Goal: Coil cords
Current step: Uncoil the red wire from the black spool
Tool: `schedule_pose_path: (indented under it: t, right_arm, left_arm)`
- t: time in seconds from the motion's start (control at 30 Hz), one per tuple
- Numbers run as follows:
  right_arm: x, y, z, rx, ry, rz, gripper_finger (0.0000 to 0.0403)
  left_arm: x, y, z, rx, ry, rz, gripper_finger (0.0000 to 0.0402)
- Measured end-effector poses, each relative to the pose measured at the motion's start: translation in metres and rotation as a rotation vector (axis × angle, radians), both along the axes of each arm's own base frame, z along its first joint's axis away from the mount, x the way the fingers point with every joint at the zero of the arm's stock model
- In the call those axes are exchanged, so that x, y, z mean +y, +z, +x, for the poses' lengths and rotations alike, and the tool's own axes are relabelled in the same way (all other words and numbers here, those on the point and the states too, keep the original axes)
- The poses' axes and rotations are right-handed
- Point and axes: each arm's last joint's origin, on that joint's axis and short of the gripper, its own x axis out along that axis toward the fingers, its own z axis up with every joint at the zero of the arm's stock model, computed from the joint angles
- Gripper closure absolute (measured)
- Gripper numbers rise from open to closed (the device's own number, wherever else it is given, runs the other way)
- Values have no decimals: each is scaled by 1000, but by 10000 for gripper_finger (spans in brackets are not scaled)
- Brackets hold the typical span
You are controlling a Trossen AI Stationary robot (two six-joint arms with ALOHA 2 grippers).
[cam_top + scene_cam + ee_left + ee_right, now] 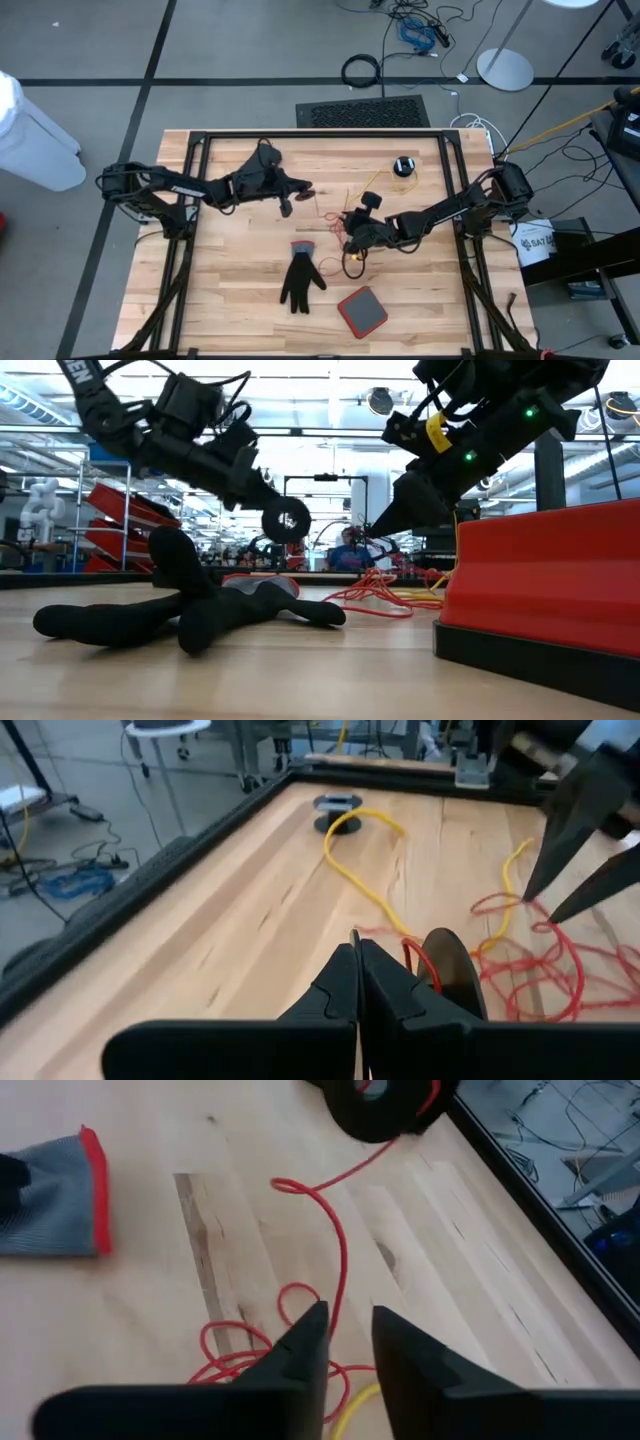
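Pale wooden counter (230, 290) in a black frame, bearing a black glove (300, 279), a grey-topped pad (362, 311), tangled red and yellow cords (352, 225), and a black puck (403, 166).

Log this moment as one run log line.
left gripper: shut, holding black puck | right gripper: open over red cord | coiling unfinished

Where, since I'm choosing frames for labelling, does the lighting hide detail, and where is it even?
Low view: bright ceiling lights behind turn the left gripper, right gripper and black glove into dark silhouettes; the red block is well lit. High view: even light, only soft shadows. Right wrist view: the red cord stands out on evenly lit wood, no glare.
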Motion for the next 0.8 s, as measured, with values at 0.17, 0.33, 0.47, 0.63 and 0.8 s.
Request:
schedule_pose_path:
  t: [0.17,0.33,0.47,0.63,0.8]
  right_arm:
    - [11,3,1,-24,80,16,285]
    - [23,0,-4,6,112,36,255]
    - [34,-3,-10,32,125,49,248]
    - [48,-3,-15,28,146,0,253]
    - [53,2,-17,20,142,-110,257]
  left_arm:
    - [0,-9,-13,-58,26,-37,401]
    - [-2,-14,-21,-102,37,-68,401]
    - [-2,-21,-22,-83,48,-110,400]
    - [-3,-23,-19,-121,21,-163,393]
    - [-8,-17,-16,-189,-33,-168,391]
